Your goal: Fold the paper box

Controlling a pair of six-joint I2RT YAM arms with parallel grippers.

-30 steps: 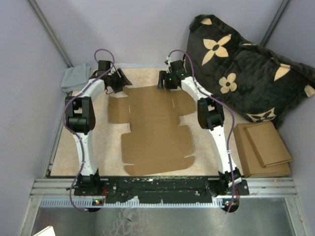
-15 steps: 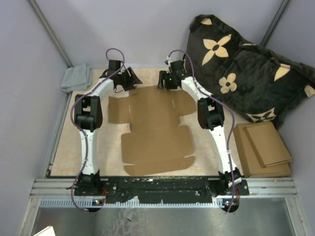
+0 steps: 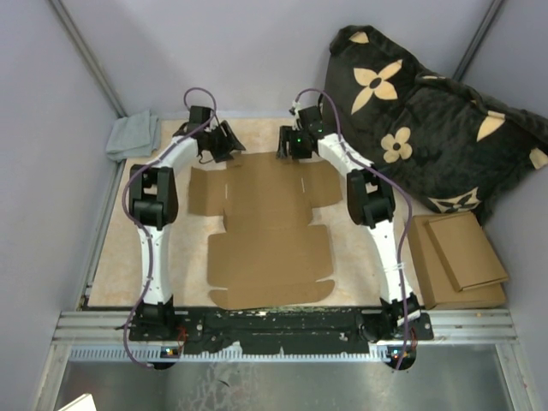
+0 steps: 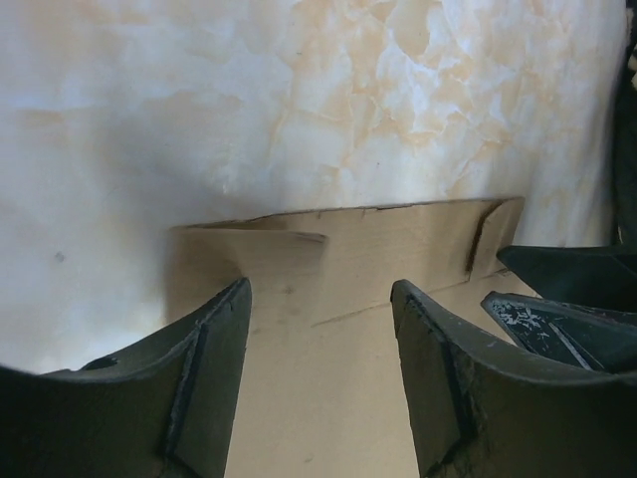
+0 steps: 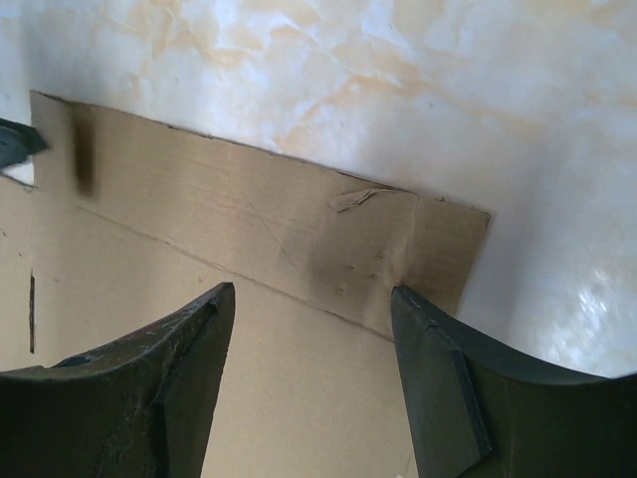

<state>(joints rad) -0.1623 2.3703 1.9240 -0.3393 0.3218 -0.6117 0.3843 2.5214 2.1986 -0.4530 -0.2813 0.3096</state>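
The paper box (image 3: 270,227) lies flat and unfolded on the marble-patterned table, a brown die-cut sheet with flaps and creases. My left gripper (image 3: 229,143) is open, over the sheet's far left corner; the left wrist view shows the far flap (image 4: 338,249) between and beyond the open fingers (image 4: 214,378). My right gripper (image 3: 289,145) is open, over the far edge toward the right; the right wrist view shows the far flap's right end (image 5: 299,229) beyond its fingers (image 5: 438,388). Neither gripper holds anything. The right gripper's fingertip (image 4: 567,319) shows at the left wrist view's right edge.
A grey cloth (image 3: 130,135) lies at the far left corner. A black cushion with beige flowers (image 3: 428,111) leans at the back right. A pile of flat brown cardboard sheets (image 3: 458,257) lies to the right of the table. The arm bases stand on a metal rail (image 3: 282,325) at the near edge.
My left gripper has moved right from the table's far left toward the sheet's far left corner. The sheet has shifted a little toward the near edge. My right gripper has barely moved.
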